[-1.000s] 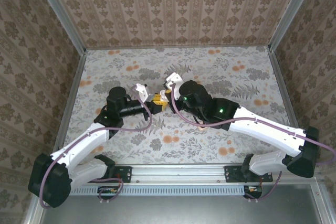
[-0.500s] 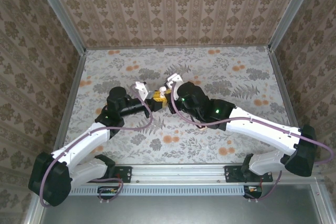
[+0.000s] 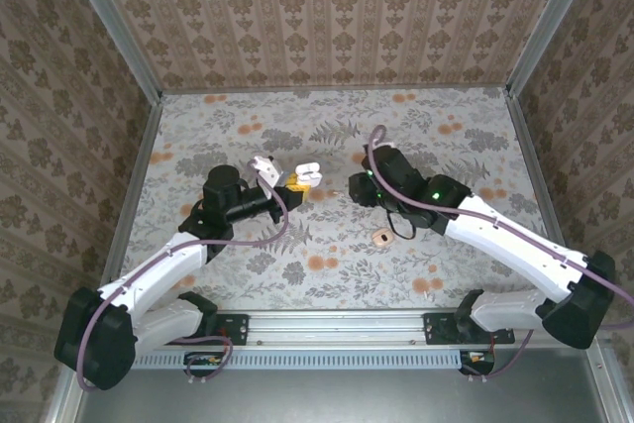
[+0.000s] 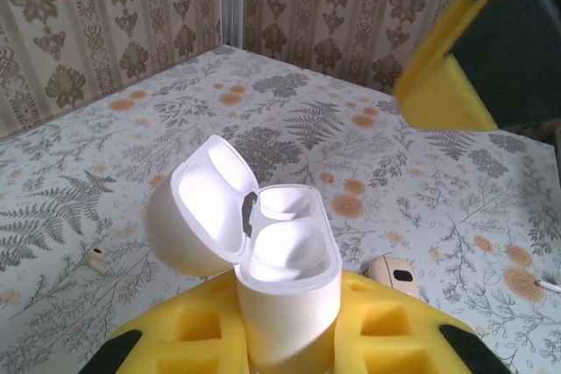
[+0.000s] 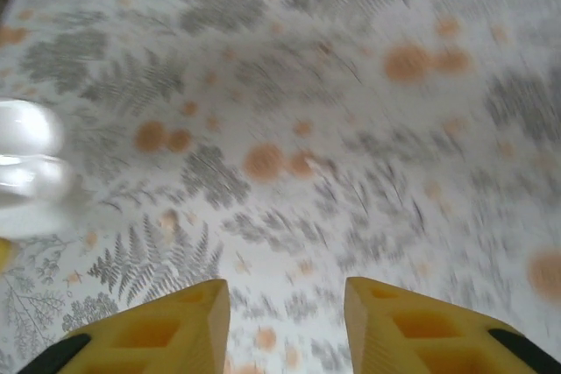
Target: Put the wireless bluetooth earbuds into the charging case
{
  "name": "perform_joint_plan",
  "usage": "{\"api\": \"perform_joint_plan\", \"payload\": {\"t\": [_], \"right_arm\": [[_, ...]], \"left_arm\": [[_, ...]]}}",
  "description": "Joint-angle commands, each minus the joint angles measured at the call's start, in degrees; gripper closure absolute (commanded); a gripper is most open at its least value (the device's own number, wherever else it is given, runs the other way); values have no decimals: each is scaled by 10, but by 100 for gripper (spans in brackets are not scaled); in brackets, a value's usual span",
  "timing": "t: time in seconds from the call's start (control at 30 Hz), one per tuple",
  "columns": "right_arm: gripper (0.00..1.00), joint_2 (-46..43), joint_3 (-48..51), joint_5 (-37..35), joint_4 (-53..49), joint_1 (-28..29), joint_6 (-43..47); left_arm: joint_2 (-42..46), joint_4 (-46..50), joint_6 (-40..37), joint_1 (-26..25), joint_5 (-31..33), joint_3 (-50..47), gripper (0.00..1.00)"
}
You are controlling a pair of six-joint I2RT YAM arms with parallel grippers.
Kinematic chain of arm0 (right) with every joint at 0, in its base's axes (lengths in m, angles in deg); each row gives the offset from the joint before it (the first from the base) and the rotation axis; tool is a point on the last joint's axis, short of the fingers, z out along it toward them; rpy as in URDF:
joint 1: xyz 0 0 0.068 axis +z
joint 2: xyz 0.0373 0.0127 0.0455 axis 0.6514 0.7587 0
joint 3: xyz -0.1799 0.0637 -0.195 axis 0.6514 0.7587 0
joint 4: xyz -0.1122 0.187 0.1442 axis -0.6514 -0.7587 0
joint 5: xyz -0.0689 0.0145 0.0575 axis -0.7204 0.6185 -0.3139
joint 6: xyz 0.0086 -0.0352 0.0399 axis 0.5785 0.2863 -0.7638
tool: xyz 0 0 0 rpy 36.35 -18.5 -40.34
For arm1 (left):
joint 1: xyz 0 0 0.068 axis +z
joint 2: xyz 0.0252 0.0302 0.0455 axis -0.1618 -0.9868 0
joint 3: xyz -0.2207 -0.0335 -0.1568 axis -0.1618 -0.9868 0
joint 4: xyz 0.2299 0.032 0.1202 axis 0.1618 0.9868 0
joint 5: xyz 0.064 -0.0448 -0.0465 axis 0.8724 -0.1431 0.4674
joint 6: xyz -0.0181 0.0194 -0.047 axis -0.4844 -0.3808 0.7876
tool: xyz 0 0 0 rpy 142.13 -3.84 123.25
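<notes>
The left gripper is clamped on the charging case, keeping it upright with its lid swung open toward twelve o'clock, ready for loading. The right gripper hovers at the case's three o'clock, jaws apart and empty. An earbud lies on the table at four o'clock.

The table wears a pale cloth printed with grey ferns and orange blossoms, and a small round pinkish-tan disc with a dark centre lies flat on it, toward the near middle. Brown damask-patterned walls rise on three sides, joined by slanting grey metal posts, and a ribbed metal rail runs along the near edge
</notes>
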Motion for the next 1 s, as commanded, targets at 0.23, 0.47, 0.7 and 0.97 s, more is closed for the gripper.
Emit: {"api": "perform_joint_plan", "payload": {"t": [0.23,0.47,0.7,0.97], "right_arm": [[52,-71,219,103,-254,-50,-255],[49,-133,327,143,-234,-54,-323],[46,-143,387,186,-175,-54,-335],[47,-130,446,213,-75,-55,-342]], "left_arm": [[-11,8,-33,4,-36,-1,100],[-4,8,-35,2,-56,-7,100],[20,33,-47,0,-60,-15,100],[30,45,-50,0,-58,-14,100]]}}
